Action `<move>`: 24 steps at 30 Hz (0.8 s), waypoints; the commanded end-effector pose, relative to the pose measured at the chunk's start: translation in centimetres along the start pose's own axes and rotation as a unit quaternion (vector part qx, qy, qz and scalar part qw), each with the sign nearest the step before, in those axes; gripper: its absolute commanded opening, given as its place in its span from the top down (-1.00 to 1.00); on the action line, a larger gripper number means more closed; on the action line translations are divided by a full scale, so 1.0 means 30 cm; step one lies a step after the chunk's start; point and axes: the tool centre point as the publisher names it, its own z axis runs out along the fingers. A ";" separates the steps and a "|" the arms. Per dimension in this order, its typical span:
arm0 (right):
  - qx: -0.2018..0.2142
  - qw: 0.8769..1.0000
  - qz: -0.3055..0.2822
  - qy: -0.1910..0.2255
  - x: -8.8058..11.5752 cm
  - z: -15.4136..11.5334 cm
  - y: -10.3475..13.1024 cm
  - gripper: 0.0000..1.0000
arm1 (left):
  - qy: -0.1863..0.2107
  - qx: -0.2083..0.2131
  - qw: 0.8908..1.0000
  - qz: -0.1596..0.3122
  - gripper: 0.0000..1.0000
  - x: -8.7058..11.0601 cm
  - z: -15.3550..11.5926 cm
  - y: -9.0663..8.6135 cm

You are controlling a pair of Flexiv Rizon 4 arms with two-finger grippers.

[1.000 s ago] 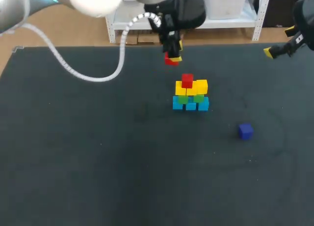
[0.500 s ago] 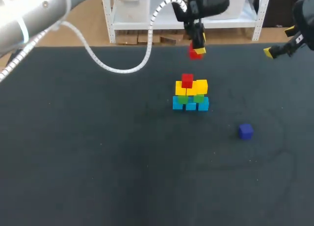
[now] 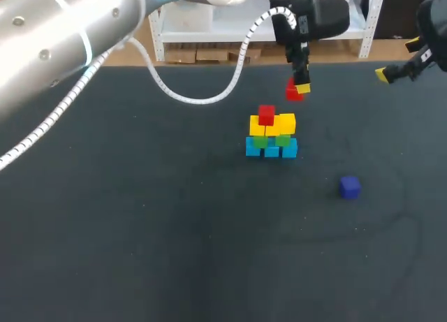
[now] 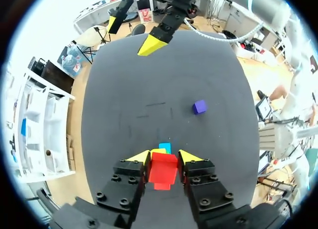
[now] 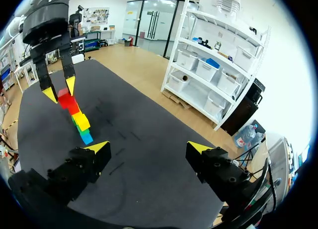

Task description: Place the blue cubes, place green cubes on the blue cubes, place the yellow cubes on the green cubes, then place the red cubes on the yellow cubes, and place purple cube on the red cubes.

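left end effector (image 4: 164,157) holds the red cube (image 4: 163,171) by its flat sides above the stack (image 3: 272,135); seems light, rigid. right end effector (image 5: 149,147) gapes wide.

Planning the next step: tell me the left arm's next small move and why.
Probably lower the held red cube onto the bare yellow cube beside the placed red cube: the left jaws grip it close above the stack, and that yellow top is uncovered.
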 end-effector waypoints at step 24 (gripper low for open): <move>0.027 1.000 0.001 0.002 0.000 -0.006 0.013 -1.00 | 0.058 -0.016 0.997 -0.046 1.00 0.018 0.131 -0.015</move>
